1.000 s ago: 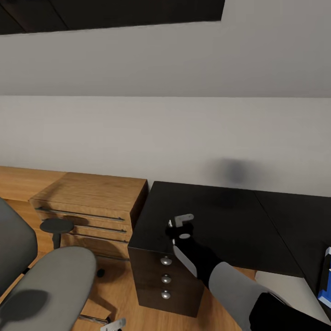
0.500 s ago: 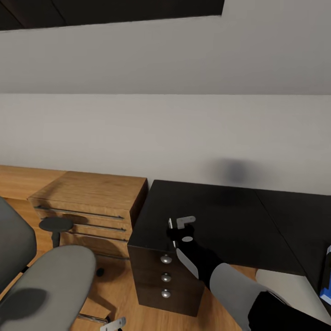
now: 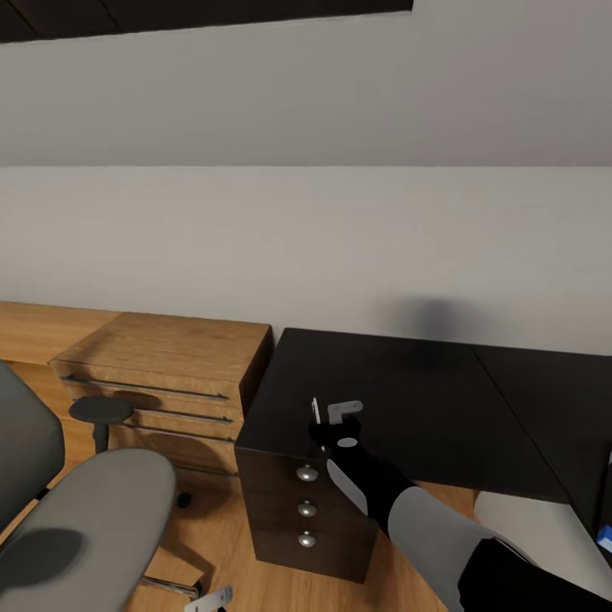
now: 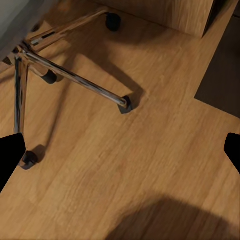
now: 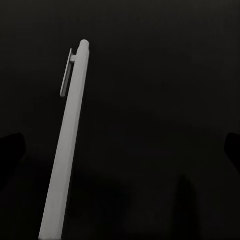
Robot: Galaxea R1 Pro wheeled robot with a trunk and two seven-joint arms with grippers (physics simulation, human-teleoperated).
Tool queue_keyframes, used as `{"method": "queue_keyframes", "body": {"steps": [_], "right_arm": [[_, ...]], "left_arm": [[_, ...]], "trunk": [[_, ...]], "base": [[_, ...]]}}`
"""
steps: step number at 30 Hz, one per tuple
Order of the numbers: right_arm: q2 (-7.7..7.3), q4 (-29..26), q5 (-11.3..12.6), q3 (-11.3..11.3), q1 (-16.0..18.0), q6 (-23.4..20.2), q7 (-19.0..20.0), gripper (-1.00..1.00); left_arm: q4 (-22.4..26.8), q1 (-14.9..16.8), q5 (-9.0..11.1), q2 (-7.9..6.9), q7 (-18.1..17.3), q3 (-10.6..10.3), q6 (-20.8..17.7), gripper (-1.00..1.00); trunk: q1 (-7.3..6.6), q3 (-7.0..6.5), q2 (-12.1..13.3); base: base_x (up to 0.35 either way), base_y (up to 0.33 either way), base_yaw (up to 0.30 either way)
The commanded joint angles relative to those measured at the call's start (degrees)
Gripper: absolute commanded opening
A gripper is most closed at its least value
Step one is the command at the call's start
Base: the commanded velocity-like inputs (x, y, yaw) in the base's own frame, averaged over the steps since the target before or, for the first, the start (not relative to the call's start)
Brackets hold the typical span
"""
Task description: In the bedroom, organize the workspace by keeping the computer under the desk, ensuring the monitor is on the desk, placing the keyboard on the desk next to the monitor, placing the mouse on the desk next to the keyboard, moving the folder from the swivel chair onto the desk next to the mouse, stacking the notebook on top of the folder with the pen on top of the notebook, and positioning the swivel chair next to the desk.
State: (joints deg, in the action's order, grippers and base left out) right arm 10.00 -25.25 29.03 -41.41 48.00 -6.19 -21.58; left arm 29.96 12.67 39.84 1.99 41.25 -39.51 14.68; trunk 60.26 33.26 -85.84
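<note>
The thin white pen lies on the black desk near its front left corner, above the drawers with silver knobs. My right gripper hovers open just behind the pen. In the right wrist view the pen runs along the dark desk top, nearer one fingertip, and the right gripper holds nothing. The swivel chair stands at the lower left. My left gripper hangs low and open over the floor. A blue sliver of the folder shows at the right edge.
A light wooden chest with bar handles stands against the desk's left end. The chair's chrome base and castors spread over the wood floor under the left gripper. A pale shape sits under the desk's front edge.
The whole view has tilted down slightly. My right gripper has drawn back a little from the pen, so more of the pen shows. The left arm has stayed put.
</note>
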Motion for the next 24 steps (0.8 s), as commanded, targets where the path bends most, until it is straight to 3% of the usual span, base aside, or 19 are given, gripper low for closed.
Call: {"method": "queue_keyframes", "body": {"steps": [1, 9, 24], "right_arm": [[0.00, -0.05, 0.26, -0.29, 0.07, -0.36, -0.47, 1.00], [0.00, -0.23, 3.46, -0.18, 0.07, -1.99, -0.55, 1.00], [0.00, -0.33, 4.61, -0.16, 0.09, -3.03, -0.56, 1.00]], "left_arm": [[0.02, 0.08, 0.59, -0.05, 0.32, -0.48, 0.35, 1.00], [0.01, 0.08, 0.59, -0.05, 0.36, -0.48, 0.35, 1.00], [0.01, 0.08, 0.67, -0.05, 0.40, -0.48, 0.35, 1.00]], "trunk": [[0.22, 0.24, -0.45], [1.98, 1.68, -3.66], [1.98, 1.68, -3.66]], "base": [[0.000, 0.000, 0.000], [0.000, 0.000, 0.000], [0.000, 0.000, 0.000]]}}
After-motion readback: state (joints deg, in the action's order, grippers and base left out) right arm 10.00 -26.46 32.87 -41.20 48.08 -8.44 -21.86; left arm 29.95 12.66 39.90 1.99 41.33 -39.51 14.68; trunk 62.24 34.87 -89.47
